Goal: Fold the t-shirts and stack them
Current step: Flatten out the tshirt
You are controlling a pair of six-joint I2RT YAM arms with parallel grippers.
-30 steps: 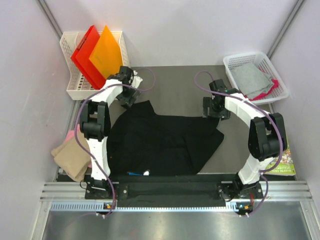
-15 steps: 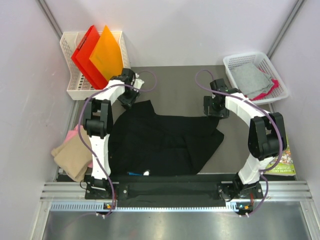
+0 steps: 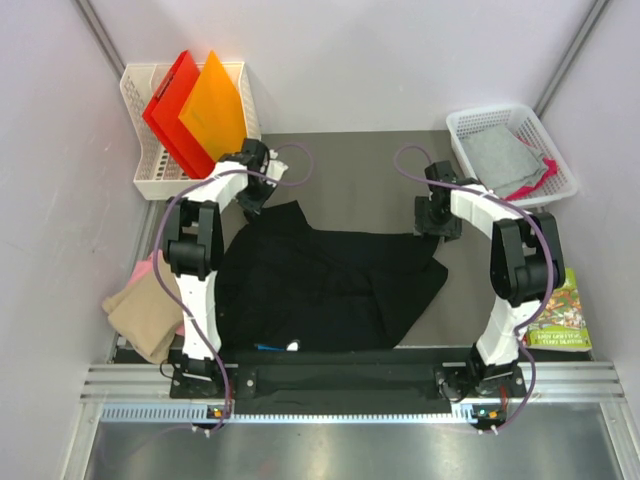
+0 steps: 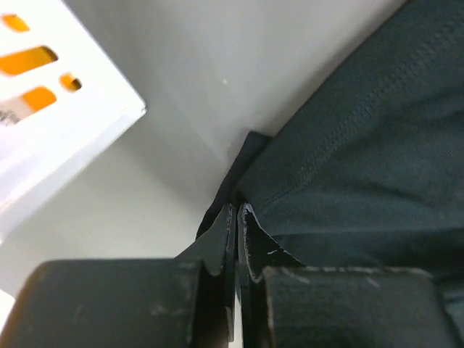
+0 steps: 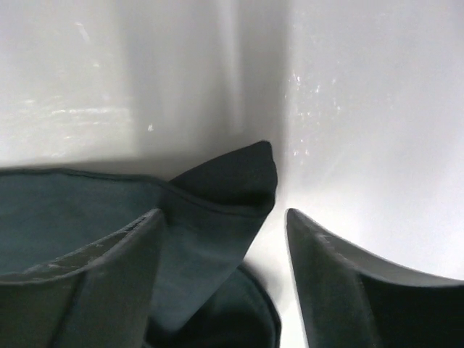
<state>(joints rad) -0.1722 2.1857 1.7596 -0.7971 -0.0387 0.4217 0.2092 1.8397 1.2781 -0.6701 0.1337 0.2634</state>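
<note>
1. The left gripper [image 4: 237, 217] has its fingers [image 4: 326, 304] pressed tight together, a fold of the black t-shirt [image 4: 362, 159] nipped between the tips; this is the shirt's far-left corner, near the white basket [image 4: 72, 123].
2. The right gripper [image 5: 223, 214] stands open; its two prongs straddle the shirt's far-right corner, which pokes up between them (one prong seems to lie against the cloth, the other clear of it); nothing is gripped on this side yet.
3. Outward from both corners, the black shirt lies spread but rumpled over the dark mat [image 3: 350, 165] between the arms, its right part lapped over itself; a sliver of blue and white shows at its near edge.
4. A tan shirt [image 3: 140, 315] and a pink shirt [image 3: 145, 268] lie heaped at the table's left edge, well apart from the grippers; whether they are folded I cannot tell; grey cloth [image 3: 497, 155] sits in the right-hand basket [image 3: 480, 118].
5. My judgement: early days; the black shirt is unfolded, the second corner still needs a hold, and no stack is evident.
</note>
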